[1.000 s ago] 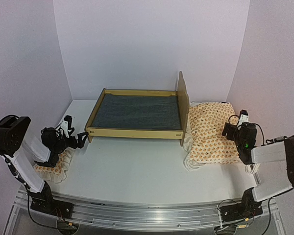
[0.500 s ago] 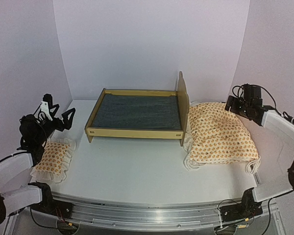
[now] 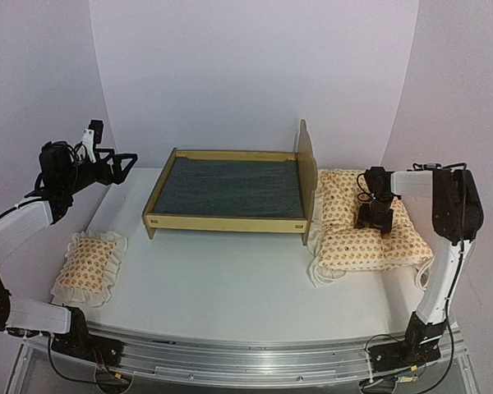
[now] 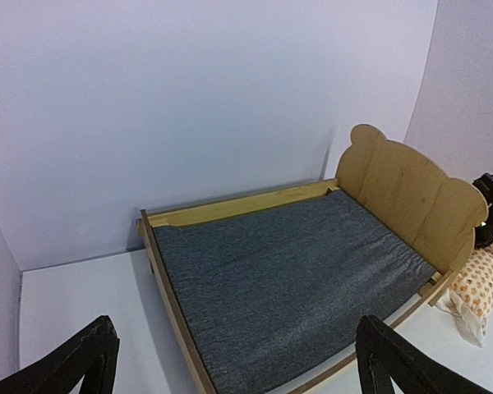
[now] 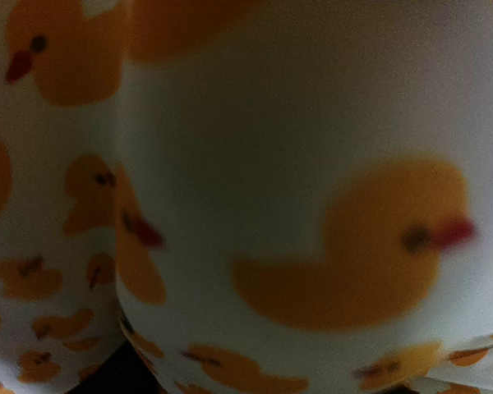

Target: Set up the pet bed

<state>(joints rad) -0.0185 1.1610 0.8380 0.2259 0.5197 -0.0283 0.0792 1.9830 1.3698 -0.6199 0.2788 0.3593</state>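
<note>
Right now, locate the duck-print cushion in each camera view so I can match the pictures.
Top external: the cushion lies right of centre, beside the pet bed's headboard.
Left wrist: only a corner shows at the right edge, past the headboard.
Right wrist: its fabric fills the picture.
Shared landmark: the headboard, in the top and left wrist views.

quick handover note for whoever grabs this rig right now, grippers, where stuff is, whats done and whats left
Left gripper: open, empty, raised left of the pet bed, its camera facing the bed.
Right gripper: pressed down into the duck-print cushion; cannot tell if it has a grip.
Pet bed: centre of the table, grey base bare, headboard on the right end.
Cushion: on the table right of the headboard. Small pillow: near left, on the table.
Done: nothing is in the bed.
Left: probably cushion into the frame, then the pillow.
</note>
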